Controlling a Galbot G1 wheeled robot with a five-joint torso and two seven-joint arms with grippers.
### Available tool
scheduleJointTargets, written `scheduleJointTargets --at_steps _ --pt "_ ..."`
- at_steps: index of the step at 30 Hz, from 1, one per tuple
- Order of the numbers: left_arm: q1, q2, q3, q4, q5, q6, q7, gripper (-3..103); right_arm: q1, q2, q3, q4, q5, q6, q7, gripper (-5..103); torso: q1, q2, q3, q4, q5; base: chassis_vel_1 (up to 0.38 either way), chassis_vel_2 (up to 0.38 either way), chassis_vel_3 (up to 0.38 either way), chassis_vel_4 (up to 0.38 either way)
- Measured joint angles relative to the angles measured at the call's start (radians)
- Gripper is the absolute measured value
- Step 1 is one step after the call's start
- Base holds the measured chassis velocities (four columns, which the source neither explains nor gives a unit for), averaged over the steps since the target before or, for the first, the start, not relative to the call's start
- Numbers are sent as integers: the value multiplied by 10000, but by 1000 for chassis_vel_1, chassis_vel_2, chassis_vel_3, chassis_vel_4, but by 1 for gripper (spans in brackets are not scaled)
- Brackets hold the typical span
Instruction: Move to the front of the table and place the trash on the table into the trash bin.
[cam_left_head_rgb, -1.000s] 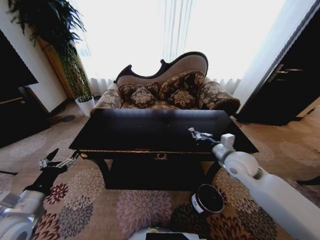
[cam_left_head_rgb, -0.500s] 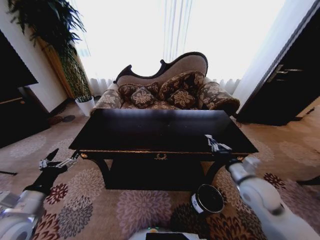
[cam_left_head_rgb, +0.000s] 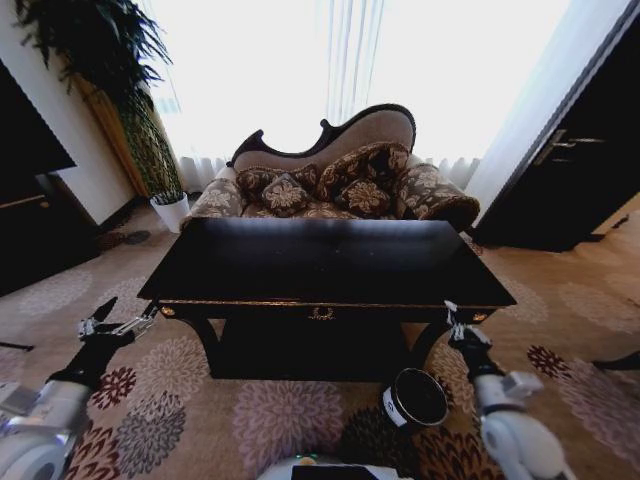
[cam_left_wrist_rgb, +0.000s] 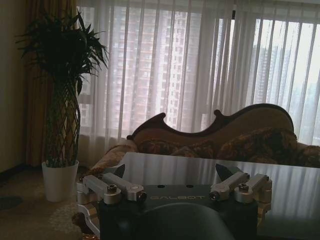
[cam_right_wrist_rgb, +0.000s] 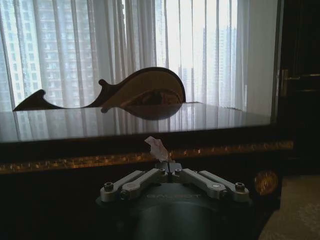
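Nearest to the robot, the trash bin (cam_left_head_rgb: 415, 398) stands on the patterned carpet (cam_left_head_rgb: 180, 410), in front of the surface and toward its right front leg. It is a small black bucket with a white label on its side.

The right end effector (cam_left_head_rgb: 452, 319) is just above and to the right of the bin, below the front right corner of the surface. In the right wrist view its fingers are clenched on a small white scrap of trash (cam_right_wrist_rgb: 158, 148), which stands up between the fingertips, in front of the gold trim of the front edge.

The left end effector (cam_left_head_rgb: 118, 322) hangs low on the robot's left, near the front left corner of the surface and apart from it. In the left wrist view its fingers (cam_left_wrist_rgb: 112, 182) are spread wide and grasp nothing.

The surface (cam_left_head_rgb: 320, 262) is a glossy black table with a gold ornament at front centre.

Behind it is a sofa (cam_left_head_rgb: 335, 180) with patterned cushions, then a white plant pot (cam_left_head_rgb: 172, 210) on the left and bright curtains (cam_left_head_rgb: 330, 60).
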Motion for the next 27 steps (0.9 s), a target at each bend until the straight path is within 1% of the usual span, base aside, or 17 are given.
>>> scheduleJointTargets --at_steps 3,7,11,12,14,15,20,21,25,27 --pt "0 0 0 0 0 0 0 100 73 103 -170 -381 22 180 -5 0 1 -1 0 -1 0 0 0 0 0" --pt "0 0 0 -1 0 0 0 100 437 392 -832 -1693 -169 722 -35 0 1 0 0 1 -1 0 0 0 0" --pt "0 0 0 -1 0 0 0 100 696 471 -1185 -2598 -237 890 -55 0 1 -1 0 1 -1 0 0 0 0" --pt "0 0 0 -1 0 0 0 100 925 471 -1360 -3356 -343 1011 -101 0 2 -1 0 0 0 0 0 0 0" --pt "0 0 0 0 0 0 0 100 1226 423 -1528 -4337 -534 1230 -152 0 1 -1 0 1 1 0 0 0 0" --pt "0 0 0 0 0 0 0 100 1226 423 -1528 -4337 -534 1230 -152 0 1 -1 0 1 1 0 0 0 0" --pt "0 0 0 -1 0 0 0 100 1811 210 -2130 -6409 -609 1690 -199 0 1 -1 1 -1 2 0 0 0 0" --pt "0 0 0 -1 0 0 0 100 1811 210 -2130 -6409 -609 1690 -199 0 1 -1 1 -1 2 0 0 0 0" --pt "0 0 0 -1 0 0 0 100 2342 39 -2502 -7740 -597 1841 -201 0 1 -1 0 -1 1 0 0 0 0" --pt "0 0 0 -1 0 0 0 100 2472 -1 -2566 -7993 -619 1868 -196 0 2 -2 1 -1 1 0 0 0 0"
